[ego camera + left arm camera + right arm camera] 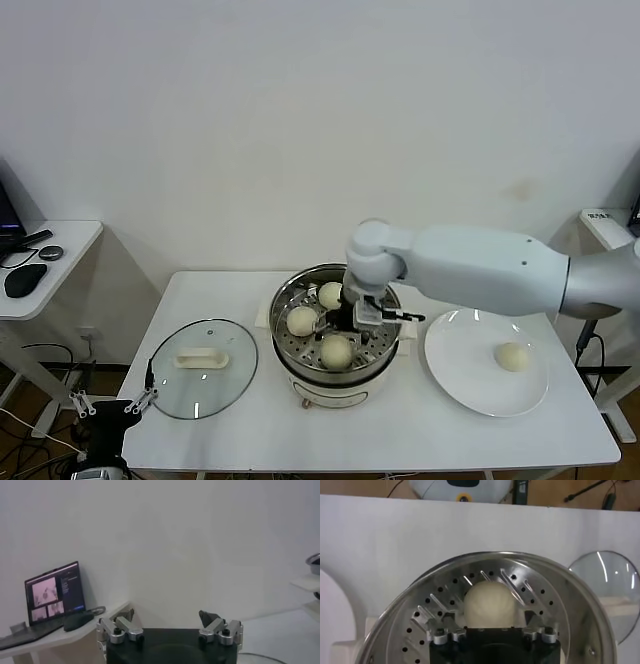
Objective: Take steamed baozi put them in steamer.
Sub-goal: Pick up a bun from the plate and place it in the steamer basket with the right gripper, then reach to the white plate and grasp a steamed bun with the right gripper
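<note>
Plate (pixel 470 385) — one baozi (pixel 511 356) shows only from head camera.

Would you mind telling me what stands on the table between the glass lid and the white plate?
The steamer stands between the glass lid and the white plate, as the head view shows. Three baozi lie in it, the right gripper above them.

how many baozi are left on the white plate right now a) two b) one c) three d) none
b, a single baozi lies on the white plate, while three others already sit in the steamer.
</note>
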